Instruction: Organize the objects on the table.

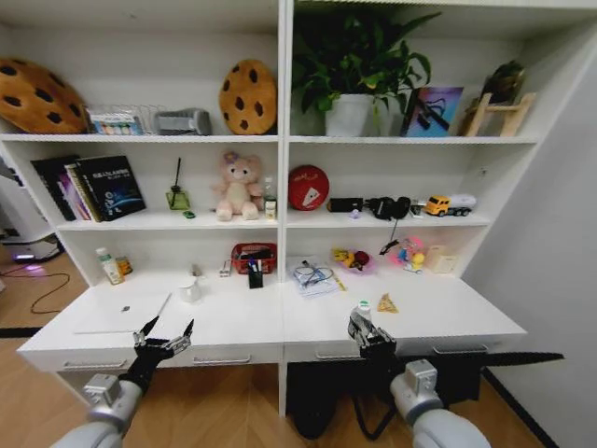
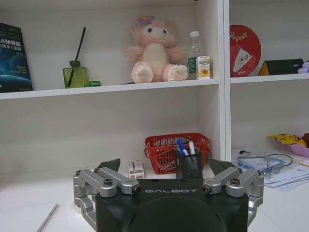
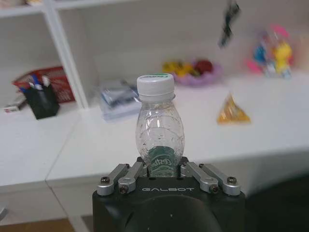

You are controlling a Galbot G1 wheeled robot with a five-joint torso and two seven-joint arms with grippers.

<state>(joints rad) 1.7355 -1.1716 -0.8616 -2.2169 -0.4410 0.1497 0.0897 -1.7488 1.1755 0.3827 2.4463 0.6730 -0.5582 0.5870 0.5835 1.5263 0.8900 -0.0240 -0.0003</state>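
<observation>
My right gripper (image 1: 370, 334) is shut on a small clear bottle (image 3: 158, 130) with a white cap and a green label. It holds the bottle (image 1: 364, 309) upright just above the front edge of the white table (image 1: 242, 322), right of centre. The left gripper (image 1: 166, 330) hangs open in front of the table's left half, with nothing between its fingers (image 2: 110, 167). A silver laptop (image 1: 121, 313) lies closed beyond it. Farther back stand a black pen holder (image 1: 255, 273) with pens (image 2: 186, 147), a white cup (image 1: 190, 291) and a yellow triangular packet (image 1: 386, 303). A tiny green toy car (image 2: 92, 83) sits on the shelf above.
A red basket (image 1: 254, 254) and a stack of papers with a cable (image 1: 312, 277) sit at the back of the table. A purple bowl of toys (image 1: 353, 259) stands to their right. Shelves with a pink bear (image 1: 236, 187), books and a plant rise behind. Drawer handles (image 1: 222, 359) line the front.
</observation>
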